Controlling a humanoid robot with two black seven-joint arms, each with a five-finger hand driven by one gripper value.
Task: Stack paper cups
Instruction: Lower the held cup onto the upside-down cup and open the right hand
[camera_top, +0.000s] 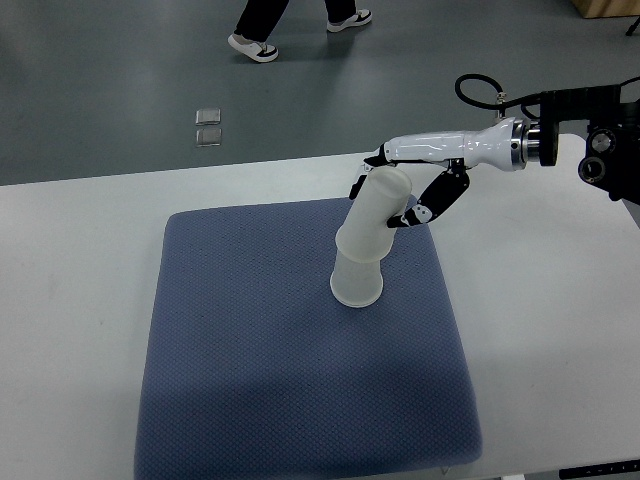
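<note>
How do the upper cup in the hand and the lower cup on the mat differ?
The upper cup tilts right, gripped by the right hand; the lower cup stands mouth-down on the blue mat, ungripped. The upper cup sits over the lower cup's base. Both are translucent white.

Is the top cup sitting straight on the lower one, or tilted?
Tilted. The upper cup leans up and to the right off the lower cup, which stands mouth-down on the blue mat. The right robot hand grips the upper cup.

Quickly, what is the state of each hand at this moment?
Left hand: not in view.
Right hand: closed on the upper cup, which sits tilted on the inverted cup below.
</note>
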